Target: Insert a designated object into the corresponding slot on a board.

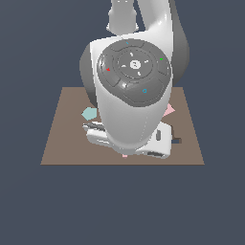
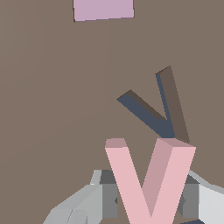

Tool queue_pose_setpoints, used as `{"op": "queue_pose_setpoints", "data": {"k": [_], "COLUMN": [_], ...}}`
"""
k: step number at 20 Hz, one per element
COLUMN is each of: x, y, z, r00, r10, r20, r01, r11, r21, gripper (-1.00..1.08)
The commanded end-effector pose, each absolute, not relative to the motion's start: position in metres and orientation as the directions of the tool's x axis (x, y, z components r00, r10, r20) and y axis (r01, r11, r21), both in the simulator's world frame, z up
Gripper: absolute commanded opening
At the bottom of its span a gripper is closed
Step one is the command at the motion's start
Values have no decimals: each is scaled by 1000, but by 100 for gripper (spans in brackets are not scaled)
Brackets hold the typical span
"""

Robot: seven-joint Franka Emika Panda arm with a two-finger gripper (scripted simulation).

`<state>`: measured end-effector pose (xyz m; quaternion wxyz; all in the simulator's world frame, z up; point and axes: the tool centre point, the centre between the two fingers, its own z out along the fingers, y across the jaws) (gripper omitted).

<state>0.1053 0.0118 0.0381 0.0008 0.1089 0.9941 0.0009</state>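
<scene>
The salmon-pink V-shaped piece (image 2: 173, 175) stands between the grey fingers (image 2: 109, 197) of my gripper (image 2: 150, 202), which is shut on it. The piece hangs just above the brown board (image 2: 52, 109). The dark narrow V-shaped slot (image 2: 153, 114) lies in the board close beside the piece's arm tips, turned at a somewhat different angle. In the exterior view the arm's hand (image 1: 129, 139) covers the middle of the board (image 1: 62, 143). Only a small pink tip of the piece (image 1: 125, 155) shows under it, and the slot is mostly hidden there.
A mauve rectangular piece (image 2: 103, 9) lies on the board beyond the slot. In the exterior view a teal piece (image 1: 88, 113) sits at the arm's left, a pale pink piece (image 1: 169, 111) at its right, and a small dark cut-out (image 1: 177, 140) shows near the hand.
</scene>
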Motion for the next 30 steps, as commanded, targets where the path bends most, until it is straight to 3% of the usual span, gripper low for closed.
{"op": "queue_pose_setpoints", "data": {"k": [1, 15, 30], "x": [99, 71, 65], "y": [19, 39, 40], "z": [39, 40, 31], "r00": [-994, -965, -945], "r10": [111, -263, -326], "r20": [-2, -1, 0], "r01": [111, -263, -326], "r11": [994, 965, 945], "r21": [2, 1, -1], "gripper": [-100, -100, -100]}}
